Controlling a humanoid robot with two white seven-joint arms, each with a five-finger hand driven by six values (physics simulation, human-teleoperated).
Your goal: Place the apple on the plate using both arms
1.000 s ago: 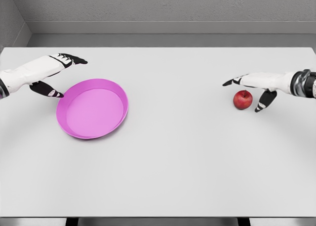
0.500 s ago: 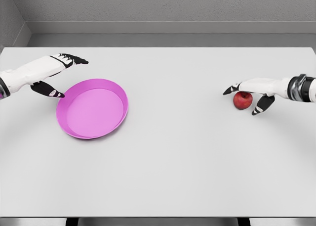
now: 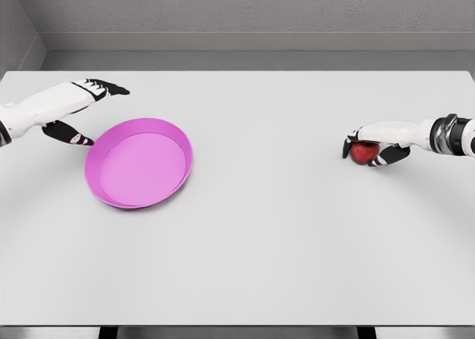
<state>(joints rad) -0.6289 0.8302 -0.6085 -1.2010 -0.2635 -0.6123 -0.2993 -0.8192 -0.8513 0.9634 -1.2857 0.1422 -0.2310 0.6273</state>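
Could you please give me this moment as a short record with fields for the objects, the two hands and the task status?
surface: white table
fruit: small red apple, on the table at the right
dish: round pink plate, at the left, holding nothing
right hand: fingers curled over the apple
left hand: open, beside the plate's far-left rim, holding nothing
status: apple not yet on the plate

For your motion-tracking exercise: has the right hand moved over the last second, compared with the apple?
Yes. The right hand has dropped onto the apple, which has stayed put on the table; its fingers now wrap the fruit instead of spreading above it.
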